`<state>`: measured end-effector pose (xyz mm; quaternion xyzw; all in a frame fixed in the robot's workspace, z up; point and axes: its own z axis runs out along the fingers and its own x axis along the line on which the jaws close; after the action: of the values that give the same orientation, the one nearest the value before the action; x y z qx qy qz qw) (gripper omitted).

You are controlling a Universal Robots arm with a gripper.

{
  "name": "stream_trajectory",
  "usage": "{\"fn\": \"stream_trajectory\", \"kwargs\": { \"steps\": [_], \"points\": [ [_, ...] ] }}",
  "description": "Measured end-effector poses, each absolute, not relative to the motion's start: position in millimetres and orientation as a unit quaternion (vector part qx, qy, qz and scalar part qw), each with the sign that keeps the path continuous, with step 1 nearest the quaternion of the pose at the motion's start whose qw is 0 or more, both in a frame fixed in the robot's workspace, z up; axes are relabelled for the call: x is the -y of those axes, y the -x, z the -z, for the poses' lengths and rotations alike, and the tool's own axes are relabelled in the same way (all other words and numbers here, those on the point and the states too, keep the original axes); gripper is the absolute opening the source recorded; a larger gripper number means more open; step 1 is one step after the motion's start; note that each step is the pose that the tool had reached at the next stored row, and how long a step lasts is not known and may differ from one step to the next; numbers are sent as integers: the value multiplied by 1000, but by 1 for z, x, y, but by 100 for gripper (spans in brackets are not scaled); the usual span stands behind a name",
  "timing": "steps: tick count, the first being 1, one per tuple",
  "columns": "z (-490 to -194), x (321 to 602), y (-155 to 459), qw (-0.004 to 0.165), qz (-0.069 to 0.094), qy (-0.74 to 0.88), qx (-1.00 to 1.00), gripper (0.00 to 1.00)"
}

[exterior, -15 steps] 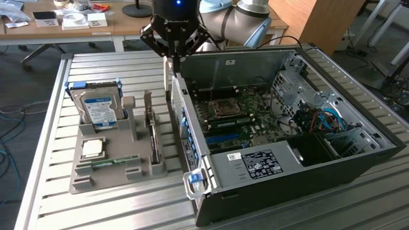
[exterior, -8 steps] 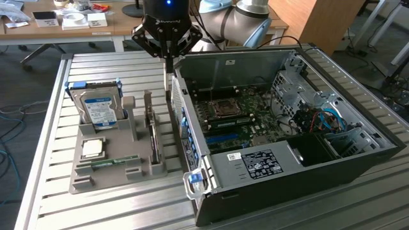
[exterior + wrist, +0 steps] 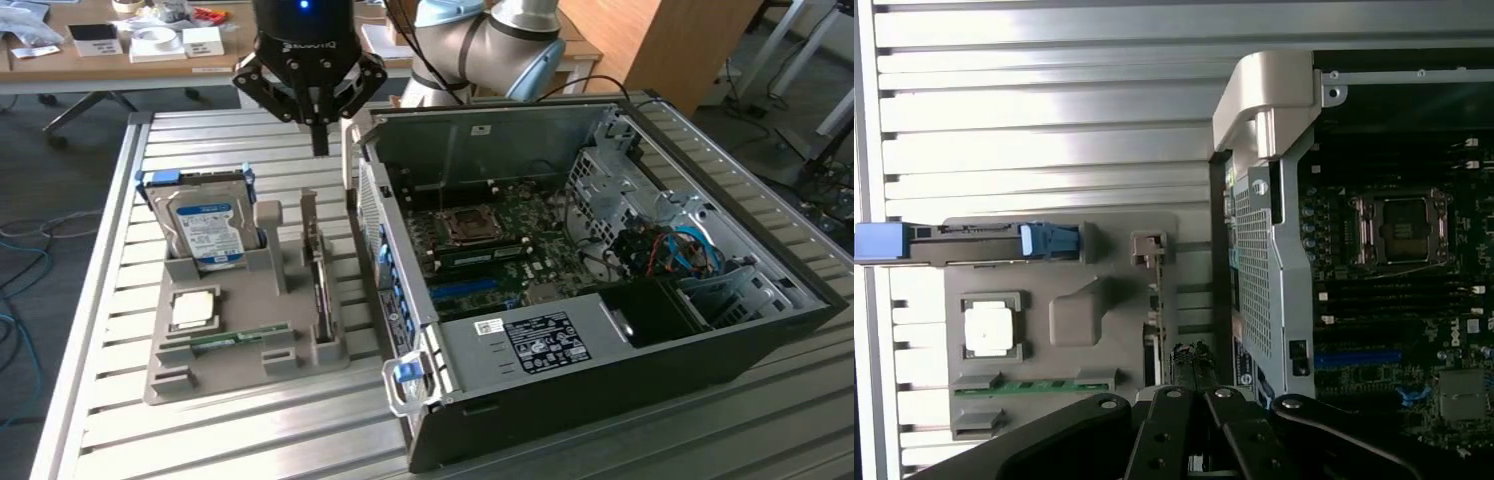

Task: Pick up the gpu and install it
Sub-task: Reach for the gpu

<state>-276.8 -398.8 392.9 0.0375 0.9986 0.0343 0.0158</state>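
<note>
Closest to the wrist camera, your jaws are sitting pressed together tip to tip, pinching nothing and touching nothing. In the exterior view they are pointing straight down over the slatted desk (image 3: 200,440), high above the graphics card's side of the grey tray (image 3: 180,380).

Below them, the graphics card (image 3: 318,275) is standing on edge in its slot on the tray, on the side nearest the computer case (image 3: 494,140) and well clear of your jaws. The hard drive (image 3: 207,225) is standing upright in the slot beside it. A processor chip (image 3: 195,308) is lying flat and a memory stick (image 3: 234,337) is standing on edge near the tray's other end.

Beyond the tray, the case is lying open with its motherboard (image 3: 521,250) facing up. The arm (image 3: 494,40) is reaching in from behind it, and a wooden desk (image 3: 80,66) with small boxes is standing farther back.

You are seeing the card edge-on, so its fan and bracket are hard to make out. In the wrist view the black linkages are covering one end of its slot, and the picture's edge is cutting off part of the case.
</note>
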Motion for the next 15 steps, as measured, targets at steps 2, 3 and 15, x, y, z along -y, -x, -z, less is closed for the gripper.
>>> {"fn": "stream_trajectory", "kwargs": {
  "steps": [2,3,15],
  "points": [
    [-393,399,280,16,-34,-38,-999,11],
    [-393,399,282,16,-34,-37,-999,11],
    [-393,399,288,16,-34,-37,-999,11]
  ]
}}
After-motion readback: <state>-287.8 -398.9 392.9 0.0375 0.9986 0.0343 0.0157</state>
